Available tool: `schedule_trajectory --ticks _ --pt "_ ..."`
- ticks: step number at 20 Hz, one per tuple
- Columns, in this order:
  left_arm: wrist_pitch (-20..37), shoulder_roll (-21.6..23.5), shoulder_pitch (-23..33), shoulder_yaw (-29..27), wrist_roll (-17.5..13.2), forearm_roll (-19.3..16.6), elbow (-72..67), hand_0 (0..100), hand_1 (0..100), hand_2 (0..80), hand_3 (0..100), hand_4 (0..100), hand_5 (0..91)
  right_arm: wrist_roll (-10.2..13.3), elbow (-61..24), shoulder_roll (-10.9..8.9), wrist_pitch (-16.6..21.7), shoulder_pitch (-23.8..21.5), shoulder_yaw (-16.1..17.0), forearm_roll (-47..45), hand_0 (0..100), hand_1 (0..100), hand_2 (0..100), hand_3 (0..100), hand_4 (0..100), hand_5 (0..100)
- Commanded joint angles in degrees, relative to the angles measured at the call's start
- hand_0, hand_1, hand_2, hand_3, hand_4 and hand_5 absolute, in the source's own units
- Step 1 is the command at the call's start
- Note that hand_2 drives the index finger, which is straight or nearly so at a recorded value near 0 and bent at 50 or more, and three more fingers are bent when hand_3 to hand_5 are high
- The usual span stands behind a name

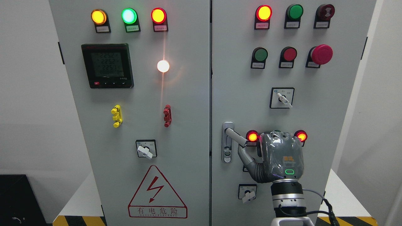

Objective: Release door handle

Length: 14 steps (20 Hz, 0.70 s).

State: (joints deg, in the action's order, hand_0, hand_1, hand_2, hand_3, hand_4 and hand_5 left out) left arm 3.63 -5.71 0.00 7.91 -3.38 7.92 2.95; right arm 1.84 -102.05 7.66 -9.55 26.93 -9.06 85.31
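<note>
Door handle (236, 137) swung out, right robot hand (276, 157) beside it, thumb apparently touching underneath. Grip hidden behind palm; cannot tell if closed. Uncurl fully, then withdraw straight back.

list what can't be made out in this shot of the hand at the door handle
Head view only:
- Right hand: its own back hides the fingers, so grip on the door handle is unclear.
- Middle lamp between the two lit red ones: behind the hand.
- Button labels: too small to read.
- Left hand: out of frame.

Right robot hand (276, 157) raised, thumb extended.
</note>
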Motion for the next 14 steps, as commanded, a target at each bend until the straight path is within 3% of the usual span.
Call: schedule_trajectory --ticks 1,14 --pt "-0.02 0.0 1.05 0.0 -0.05 0.08 -0.04 12 56 0.0 0 0 0.0 0.09 -0.17 -0.01 0.15 0.05 0.19 -0.05 48 25 93 100 94 95" --pt "-0.02 0.0 1.05 0.0 -0.05 -0.01 0.04 12 56 0.0 0 0 0.0 0.09 -0.17 -0.01 0.15 0.05 0.19 -0.14 50 22 91 100 94 98"
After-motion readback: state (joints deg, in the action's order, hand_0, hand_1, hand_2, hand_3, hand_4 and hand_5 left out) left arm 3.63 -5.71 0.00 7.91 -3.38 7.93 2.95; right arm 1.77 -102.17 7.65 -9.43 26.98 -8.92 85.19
